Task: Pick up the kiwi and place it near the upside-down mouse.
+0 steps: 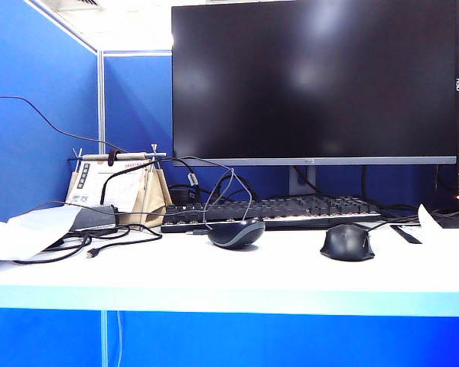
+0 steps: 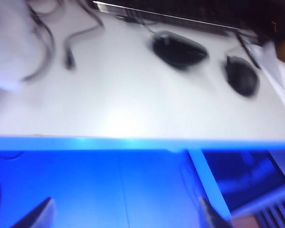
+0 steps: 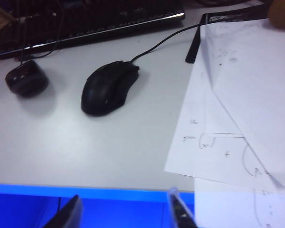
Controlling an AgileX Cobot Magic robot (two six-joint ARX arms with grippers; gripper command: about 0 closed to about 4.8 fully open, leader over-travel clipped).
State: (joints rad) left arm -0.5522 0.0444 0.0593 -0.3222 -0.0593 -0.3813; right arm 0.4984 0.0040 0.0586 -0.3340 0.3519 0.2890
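Well beyond the right tool (image 3: 125, 211), kiwi (image 3: 282, 13).

Of the robot, only fingertips are seen, all below the white table (image 3: 109, 156) edge. On the left gripper (image 2: 126, 216), two dark, wedge-shaped fingers (image 2: 38, 216) are recorded, set wide apart; the finish appears matte grey, though blur limits certainty. On the right gripper (image 3: 123, 213), both fingers are dark and blurred. No cables, screws or markings are discernible.
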